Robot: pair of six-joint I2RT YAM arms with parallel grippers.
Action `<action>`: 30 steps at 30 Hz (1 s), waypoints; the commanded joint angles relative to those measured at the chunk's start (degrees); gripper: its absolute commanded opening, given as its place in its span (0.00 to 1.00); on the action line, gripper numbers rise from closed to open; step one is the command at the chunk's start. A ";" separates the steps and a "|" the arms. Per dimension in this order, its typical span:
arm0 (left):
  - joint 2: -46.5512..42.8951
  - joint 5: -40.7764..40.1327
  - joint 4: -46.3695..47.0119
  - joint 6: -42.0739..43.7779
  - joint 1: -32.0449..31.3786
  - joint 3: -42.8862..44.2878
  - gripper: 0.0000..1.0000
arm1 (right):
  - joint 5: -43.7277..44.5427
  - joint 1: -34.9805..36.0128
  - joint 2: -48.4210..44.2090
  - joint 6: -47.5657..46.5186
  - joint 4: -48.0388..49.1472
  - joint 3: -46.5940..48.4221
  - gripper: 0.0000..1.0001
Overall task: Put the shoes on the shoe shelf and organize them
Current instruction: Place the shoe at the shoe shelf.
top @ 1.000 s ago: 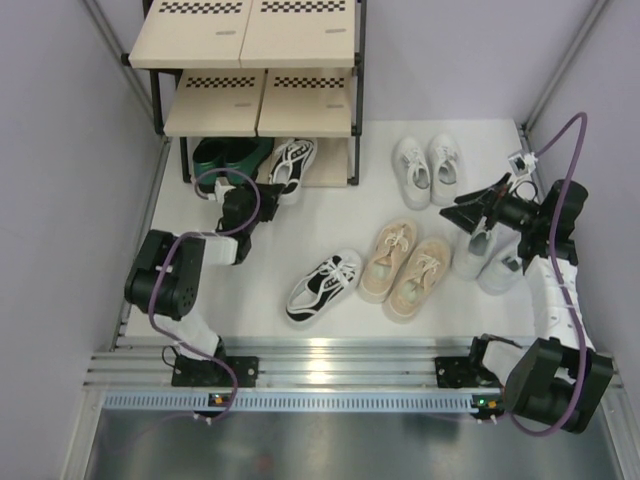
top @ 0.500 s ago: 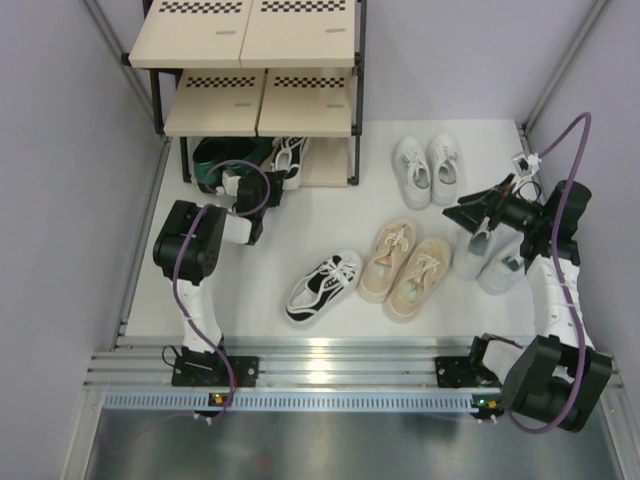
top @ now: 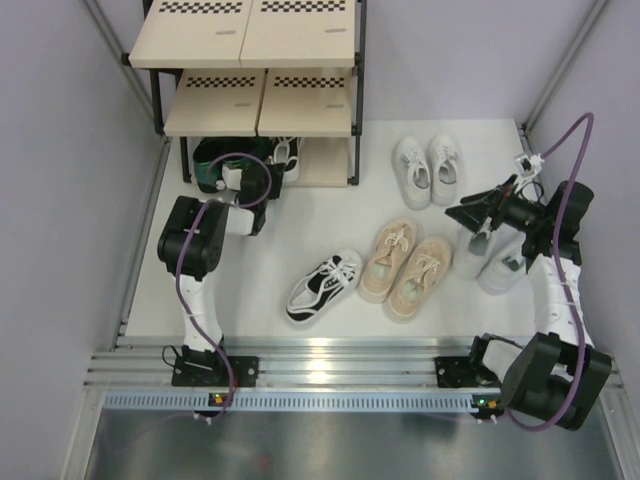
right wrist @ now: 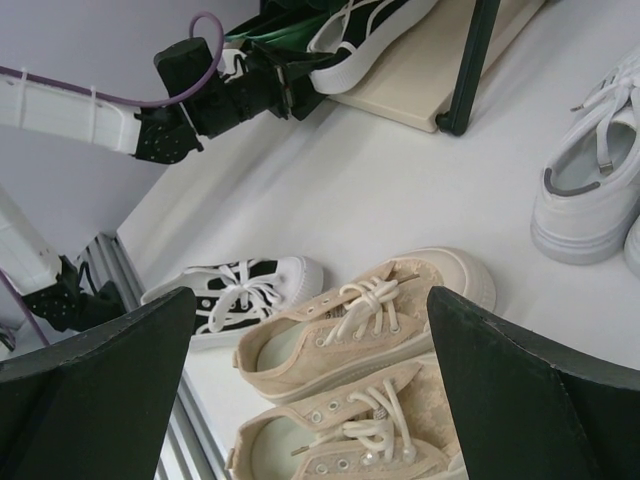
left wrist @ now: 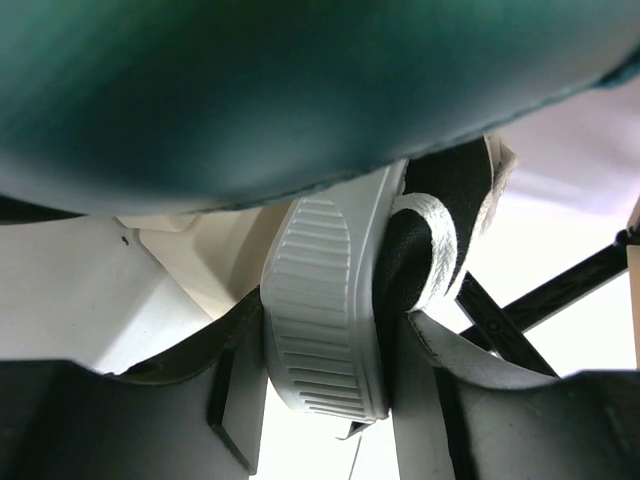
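Left wrist view: the left claw (left wrist: 328, 345) was clamped on the ribbed white heel of a black-and-white sneaker (left wrist: 440, 230), with a green shoe (left wrist: 280, 90) looming just above.
Sneaker position: in the top view it lay mostly under the shelf (top: 255, 105), on the bottom tier, just beside the green pair (top: 215, 160).
Right claw (top: 480, 215): its jaws were spread wide and held nothing. It hovered over the larger white pair (top: 492, 268).
Risk, crowding: a deeper push would likely drive the sneaker into the green shoe and skew both.
Risk, release: letting go with the heel overhanging the board could leave the sneaker crooked or let it slide out.
Risk, retreat: the claw might snag the frame as it backs out from under the board.
Shelf contents: the green pair and one sneaker were on the bottom tier, and no shoe showed on the upper boards.
Worktop (top: 330, 215): it carried the sneaker's mate (top: 322, 287), the beige pair (top: 405, 265) and the small white pair (top: 428, 168).
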 commanded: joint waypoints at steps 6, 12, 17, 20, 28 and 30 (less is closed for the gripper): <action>-0.05 7.23 -1.99 -0.18 0.30 4.89 0.70 | -1.51 -1.88 -0.98 -2.04 1.19 0.54 0.99; -2.42 9.16 -4.10 0.96 0.30 3.84 0.80 | -1.51 -2.76 -1.42 -1.68 1.54 0.28 0.99; -6.10 11.62 -7.52 2.72 0.30 2.00 0.84 | -1.60 -3.11 -1.86 -1.51 1.72 0.28 0.99; -8.13 11.89 -10.16 3.95 0.30 0.86 0.93 | -1.60 -3.28 -2.30 -1.60 1.72 0.28 0.99; -10.59 13.91 -12.27 4.83 0.47 -1.43 0.97 | -1.60 -3.99 -2.92 -1.51 1.81 0.10 0.99; -11.38 14.44 -13.15 5.62 0.73 -2.39 0.98 | -1.68 -4.16 -3.00 -1.51 1.90 0.02 0.99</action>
